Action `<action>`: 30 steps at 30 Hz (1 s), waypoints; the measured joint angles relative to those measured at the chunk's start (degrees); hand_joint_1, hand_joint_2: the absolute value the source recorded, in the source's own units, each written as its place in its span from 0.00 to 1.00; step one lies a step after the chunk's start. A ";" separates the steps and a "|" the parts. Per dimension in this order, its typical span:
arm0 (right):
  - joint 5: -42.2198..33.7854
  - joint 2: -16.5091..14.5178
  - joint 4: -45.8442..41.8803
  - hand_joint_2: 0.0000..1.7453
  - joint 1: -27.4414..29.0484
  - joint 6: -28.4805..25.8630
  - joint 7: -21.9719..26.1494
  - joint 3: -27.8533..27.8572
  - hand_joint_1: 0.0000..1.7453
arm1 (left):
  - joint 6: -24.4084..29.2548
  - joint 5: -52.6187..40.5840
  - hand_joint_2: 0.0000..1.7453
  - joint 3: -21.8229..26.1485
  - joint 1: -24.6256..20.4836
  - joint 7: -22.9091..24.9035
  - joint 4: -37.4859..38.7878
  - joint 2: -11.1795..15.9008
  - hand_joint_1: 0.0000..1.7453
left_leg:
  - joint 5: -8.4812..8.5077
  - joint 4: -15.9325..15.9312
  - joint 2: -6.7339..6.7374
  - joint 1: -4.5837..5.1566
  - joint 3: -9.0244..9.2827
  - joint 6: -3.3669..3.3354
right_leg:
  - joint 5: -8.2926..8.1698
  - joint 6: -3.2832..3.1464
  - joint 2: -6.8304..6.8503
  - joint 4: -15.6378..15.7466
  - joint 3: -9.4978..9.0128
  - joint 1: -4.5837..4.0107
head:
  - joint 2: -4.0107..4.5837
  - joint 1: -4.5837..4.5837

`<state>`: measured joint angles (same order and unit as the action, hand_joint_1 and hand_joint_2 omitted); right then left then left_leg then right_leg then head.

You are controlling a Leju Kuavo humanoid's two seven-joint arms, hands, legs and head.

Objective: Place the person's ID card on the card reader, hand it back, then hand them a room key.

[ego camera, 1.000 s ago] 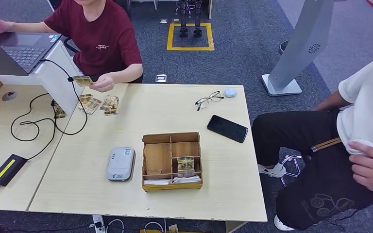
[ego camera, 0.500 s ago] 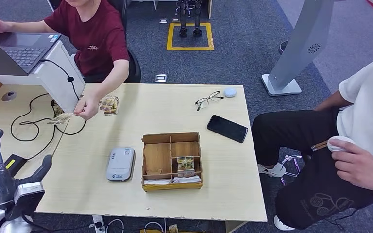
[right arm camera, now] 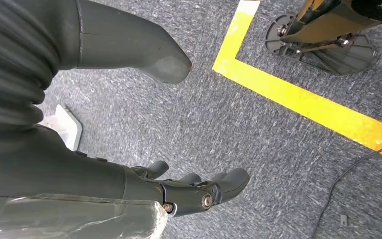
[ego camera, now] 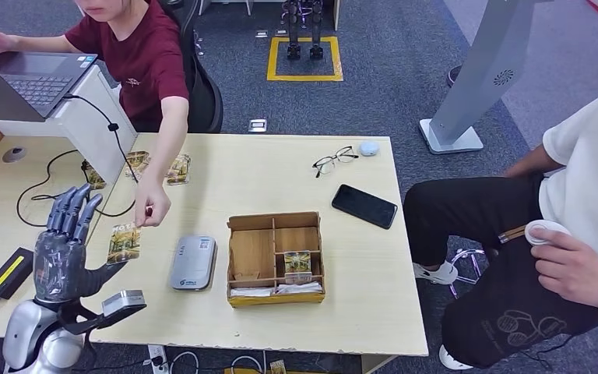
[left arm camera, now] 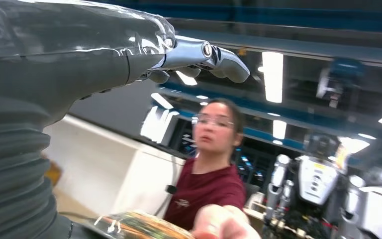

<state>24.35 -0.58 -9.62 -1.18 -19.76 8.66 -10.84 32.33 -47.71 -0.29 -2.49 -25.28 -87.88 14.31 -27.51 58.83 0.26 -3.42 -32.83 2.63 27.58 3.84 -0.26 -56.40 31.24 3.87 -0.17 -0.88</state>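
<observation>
— On the tabletop (ego camera: 202, 319), seen from the head, what lies where?

— A grey card reader (ego camera: 194, 263) sits just left of a wooden tray (ego camera: 275, 258) with compartments; one card stands in a near compartment of the tray. Farther back lie glasses (ego camera: 335, 160) and a black phone (ego camera: 364, 206). A few more cards (ego camera: 176, 168) lie near the far left edge, by a white stand carrying a laptop (ego camera: 35, 74).

— And the ID card?

— The card (ego camera: 124, 242) is above the tabletop, left of the reader, touching the thumb side of the robot's left hand (ego camera: 66, 253). A person in a red shirt (ego camera: 142, 66) reaches across, their hand (ego camera: 151, 206) just beside the card's upper corner. Whether that hand touches it, I cannot tell.

— How do the fingers stand?

— The fingers (ego camera: 74, 212) are spread and raised, palm forward, thumb out toward the card. No firm grip shows, so I cannot tell if the card is held or merely resting there.

— Does the left wrist camera add anything?

— It looks up along the left hand (left arm camera: 129, 55) at the person and the ceiling lights. The card (left arm camera: 139, 226) appears blurred at the frame's edge with the person's hand (left arm camera: 224, 224) by it. The fingers (left arm camera: 219, 57) stretch well clear of the card.

— The right wrist camera?

— It shows the right hand (right arm camera: 179, 191) hanging over grey carpet with a yellow floor line (right arm camera: 303, 102). Its fingers (right arm camera: 229, 181) are loosely curved, apart, holding nothing. A second person in a white shirt (ego camera: 592, 171) sits at the tabletop's right in the head view.
</observation>
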 joint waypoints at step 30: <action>1.85 -1.22 -0.85 1.00 -0.79 0.11 -0.26 -0.81 0.00 | 4.37 -6.81 1.00 -11.78 -3.61 2.76 4.75 4.28 1.00 | 0.04 0.00 0.00 0.00 -0.03 0.00 | -0.03 -0.05 0.01 0.00 0.02 0.00 | 0.00 0.00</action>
<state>26.21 -1.80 -10.46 -1.97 -19.65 8.40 -11.65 36.70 -54.52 -12.08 -6.10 -22.53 -83.13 18.58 -27.47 58.83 0.26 -3.42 -32.86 2.63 27.55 3.79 -0.25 -56.40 31.25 3.87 -0.17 -0.88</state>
